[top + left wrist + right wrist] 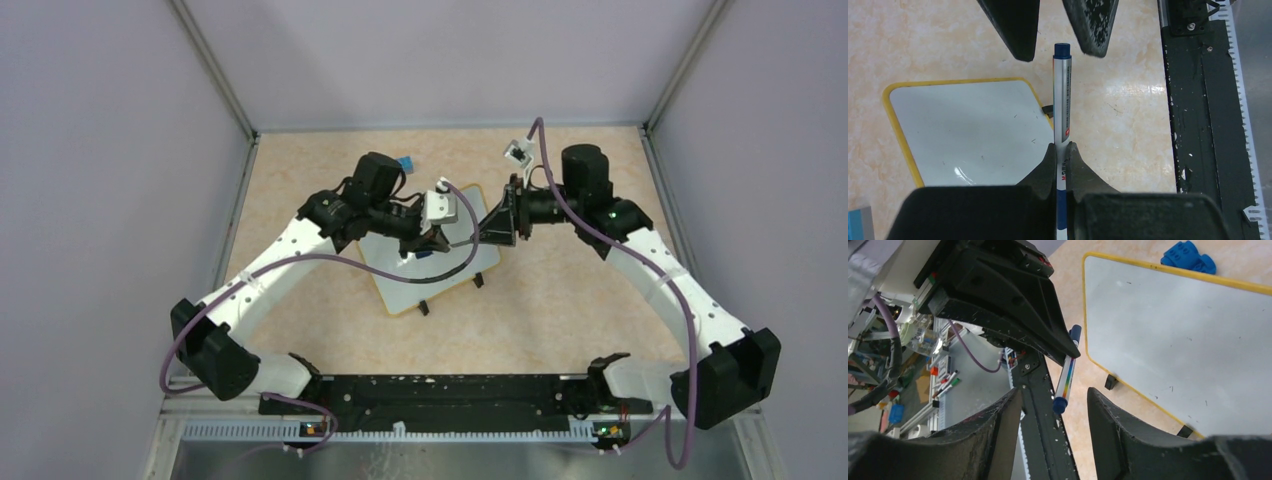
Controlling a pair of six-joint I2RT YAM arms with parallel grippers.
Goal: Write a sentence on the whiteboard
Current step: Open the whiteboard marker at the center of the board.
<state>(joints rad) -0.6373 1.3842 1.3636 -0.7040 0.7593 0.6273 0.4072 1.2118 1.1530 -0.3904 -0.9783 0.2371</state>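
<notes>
Left gripper (1062, 150): is clenching tightly on the silver barrel of a marker (1062, 100), which is sticking straight out from between its fingers.
Marker: is hanging above the table (1128, 100), over the whiteboard, with a dark blue end pointing at the other arm.
Right gripper (1054, 392): is facing the left one with its jaws standing apart, one finger on each side of the marker's free end. A gap seems to be showing on both sides, though the angle is making contact hard to judge.
Whiteboard: is lying flat mid-table, turned askew, below the two meeting grippers. Its black clip feet (1110, 382) are pointing toward the arm bases.
Board surface: is showing white with a few small dark specks.
Blue block (1188, 257): is sitting on the table just past the board's far edge.
</notes>
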